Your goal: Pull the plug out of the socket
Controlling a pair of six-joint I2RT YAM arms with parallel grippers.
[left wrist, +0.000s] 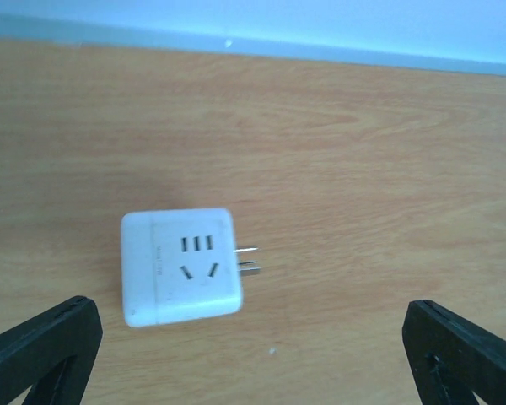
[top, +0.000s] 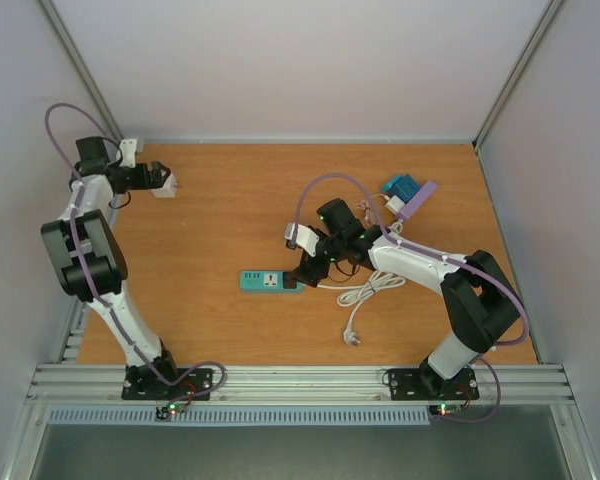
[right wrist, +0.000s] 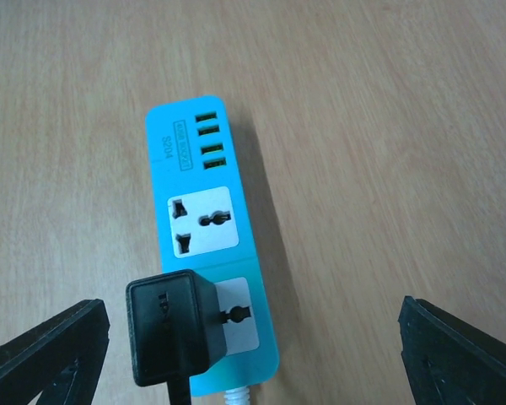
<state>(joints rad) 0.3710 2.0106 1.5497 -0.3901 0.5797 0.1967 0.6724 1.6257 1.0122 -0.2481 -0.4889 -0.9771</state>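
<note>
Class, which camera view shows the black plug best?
The right wrist view: the black plug fills the foreground, seated in the teal power strip. The top external view shows it only as a small dark shape; the left wrist view misses it.

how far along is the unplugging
Done: the white adapter lies loose, prongs bare, under the open left fingers. In hand: nothing; the right fingers hang open over the teal power strip. To do: the black plug still sits plugged into it.

place: robot lab test cell | evidence: white panel walls (top: 280,60), aluminium rail (top: 300,380), wooden table (top: 240,200)
</note>
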